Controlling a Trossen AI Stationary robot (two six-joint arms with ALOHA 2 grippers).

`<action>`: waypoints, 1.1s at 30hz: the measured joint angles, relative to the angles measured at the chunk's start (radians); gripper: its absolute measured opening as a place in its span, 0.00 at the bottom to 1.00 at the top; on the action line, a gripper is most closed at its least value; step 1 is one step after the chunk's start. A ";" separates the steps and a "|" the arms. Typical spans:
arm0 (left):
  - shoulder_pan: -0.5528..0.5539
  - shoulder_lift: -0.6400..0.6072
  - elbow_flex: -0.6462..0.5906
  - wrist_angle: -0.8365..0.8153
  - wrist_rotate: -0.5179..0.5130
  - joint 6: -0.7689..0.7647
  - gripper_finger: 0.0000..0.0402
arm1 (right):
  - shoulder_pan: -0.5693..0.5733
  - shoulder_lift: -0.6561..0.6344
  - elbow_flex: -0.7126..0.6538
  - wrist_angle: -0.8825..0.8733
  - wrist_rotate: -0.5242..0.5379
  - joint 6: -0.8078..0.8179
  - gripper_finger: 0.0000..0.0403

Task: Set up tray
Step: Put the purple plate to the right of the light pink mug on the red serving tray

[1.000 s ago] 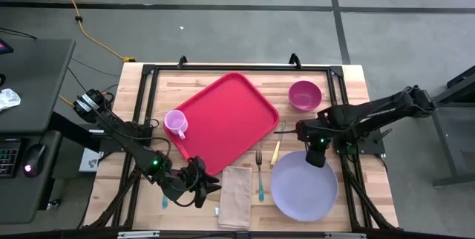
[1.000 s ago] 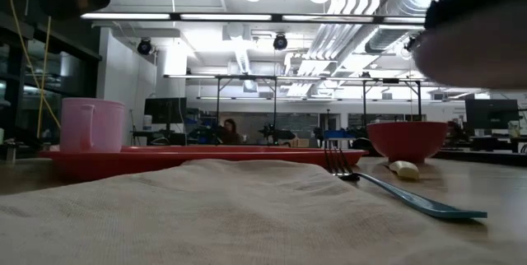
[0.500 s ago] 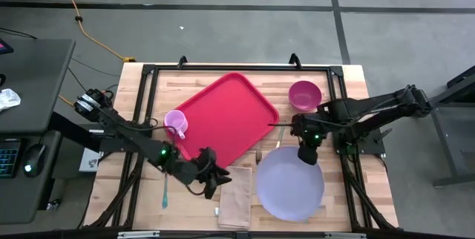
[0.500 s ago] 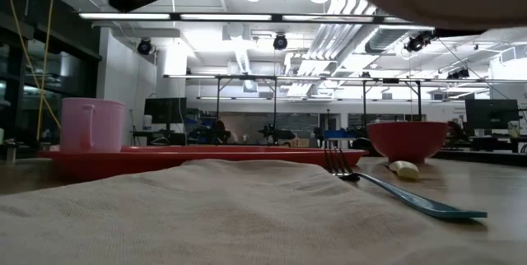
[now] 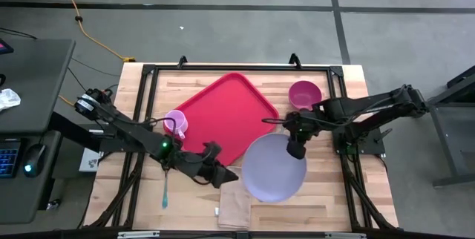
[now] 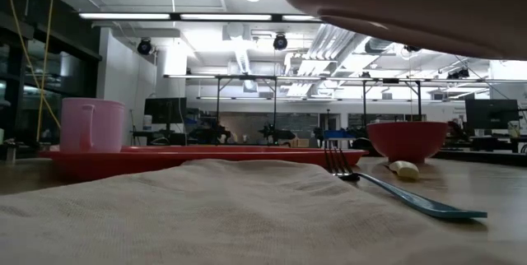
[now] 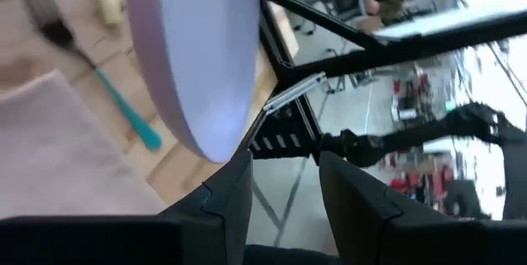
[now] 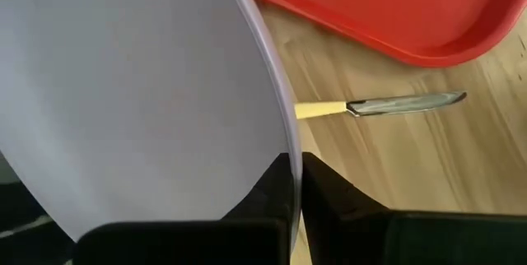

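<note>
While both dark arms reach in over the pale wooden slatted table (image 5: 349, 194), the tableware lies as follows, left to right. A teal-handled utensil (image 5: 165, 192) rests on the boards near the left front edge. The small pink plastic mug (image 5: 175, 123) stands on the left corner of the large red plastic rectangular tray (image 5: 223, 113), which lies turned at an angle at the table's centre, toward the far side; the mug's inside cannot be read from above, and the tray carries nothing else. The left gripper (image 5: 223, 177) hovers at the tray's near corner, just beside the beige cloth napkin (image 5: 231, 208), its two fingers spread apart and holding nothing. To its right, the round lavender plastic plate (image 5: 272, 171) is lifted clear of the table, its far edge pinched between the closed fingers of the right gripper (image 5: 295, 150); the plate is bare. Beneath it, seen in the wrist views, lie a teal-handled fork (image 7: 90, 67) and a cream-handled table knife (image 8: 379, 105), the knife just beside the tray's rim. Farther right and toward the far side, the magenta plastic bowl (image 5: 303, 93) sits on the boards, empty.
</note>
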 joint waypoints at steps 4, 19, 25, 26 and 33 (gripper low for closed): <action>0.010 0.000 0.030 -0.125 0.000 -0.144 0.43 | 0.000 0.000 0.000 0.028 0.008 0.024 0.00; 0.026 0.000 0.048 -0.302 -0.085 -0.426 0.43 | -0.001 0.000 0.000 0.092 0.111 0.189 0.00; 0.061 0.000 0.048 -0.358 -0.099 -0.441 0.43 | -0.001 0.000 0.000 0.094 0.112 0.209 0.00; 0.068 0.000 0.048 -0.363 -0.099 -0.441 0.43 | -0.001 0.000 0.000 0.094 0.112 0.210 0.00; 0.119 0.000 0.048 -0.392 -0.058 -0.418 0.43 | -0.001 0.000 -0.001 0.094 0.112 0.212 0.00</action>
